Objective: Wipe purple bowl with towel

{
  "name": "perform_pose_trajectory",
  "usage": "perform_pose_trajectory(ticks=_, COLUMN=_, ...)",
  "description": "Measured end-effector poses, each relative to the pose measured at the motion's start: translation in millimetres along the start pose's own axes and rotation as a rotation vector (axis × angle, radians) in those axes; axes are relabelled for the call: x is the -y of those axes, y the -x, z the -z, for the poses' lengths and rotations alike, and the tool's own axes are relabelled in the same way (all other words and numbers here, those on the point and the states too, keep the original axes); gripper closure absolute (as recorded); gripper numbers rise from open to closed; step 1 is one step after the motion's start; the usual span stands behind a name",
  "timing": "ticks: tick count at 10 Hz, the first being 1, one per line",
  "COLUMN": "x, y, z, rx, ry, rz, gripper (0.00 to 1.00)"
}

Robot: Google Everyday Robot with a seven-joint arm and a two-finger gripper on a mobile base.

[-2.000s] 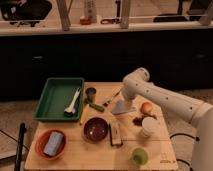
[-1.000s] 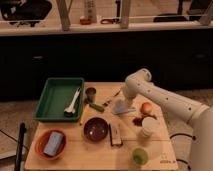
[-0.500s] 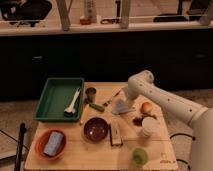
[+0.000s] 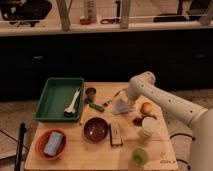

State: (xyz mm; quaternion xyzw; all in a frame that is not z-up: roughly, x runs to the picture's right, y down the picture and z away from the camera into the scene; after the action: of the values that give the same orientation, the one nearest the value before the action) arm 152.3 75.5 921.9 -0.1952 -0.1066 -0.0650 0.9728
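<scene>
While the gripper [image 4: 128,103] hangs at the upper right edge of the towel [image 4: 120,107], it is parted, not clamped on the cloth, though I cannot tell whether it touches it at all. The arm [image 4: 150,90] reaches it from the right, bent over the wooden table [image 4: 100,159].

The towel is a grey, crumpled wedge resting on the table top, right of centre. Its narrow end points up toward the gripper and its broad edge faces the near side. Its long axis seems to run left to right along that broad edge, though the folds leave this uncertain.

The purple bowl [image 4: 95,129] stands upright, mouth up, near the front middle of the table. It sits down and left of the towel, apart from it, with a small pale block with dark edges [image 4: 116,135] just beside it on the right. Being round, it has no long axis.

I judge the task to be at its start. The cloth is not lifted and has not met the bowl, so securing it, carrying it across and wiping all remain.
</scene>
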Motion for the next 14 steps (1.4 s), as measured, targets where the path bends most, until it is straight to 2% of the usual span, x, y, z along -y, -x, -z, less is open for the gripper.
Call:
perform_pose_trajectory(ticks=2, x=-1.7, y=8.5, z=-3.3, rx=0.012, ry=0.024, rz=0.014, gripper=0.2)
perform_pose_trajectory(ticks=7, x=-5.9, y=13.0, z=-16.2, rx=0.02, ry=0.085, rz=0.019, gripper=0.2)
perform_pose_trajectory(ticks=9, x=-12.1, y=12.0, z=-24.4, rx=0.02, ry=0.121, rz=0.016, gripper=0.2)
perform_pose_trajectory(ticks=10, x=-14.5, y=13.4, z=-28.8, rx=0.023, ry=0.135, rz=0.015, gripper=0.24)
perform_pose_trajectory(ticks=12, x=-24.7, y=15.3, z=-35.4, rx=0.032, ry=0.165, rz=0.009, gripper=0.45)
perform_pose_trajectory(ticks=14, x=-27.3, y=15.8, z=-36.0, rx=0.034, ry=0.172, rz=0.007, gripper=0.63)
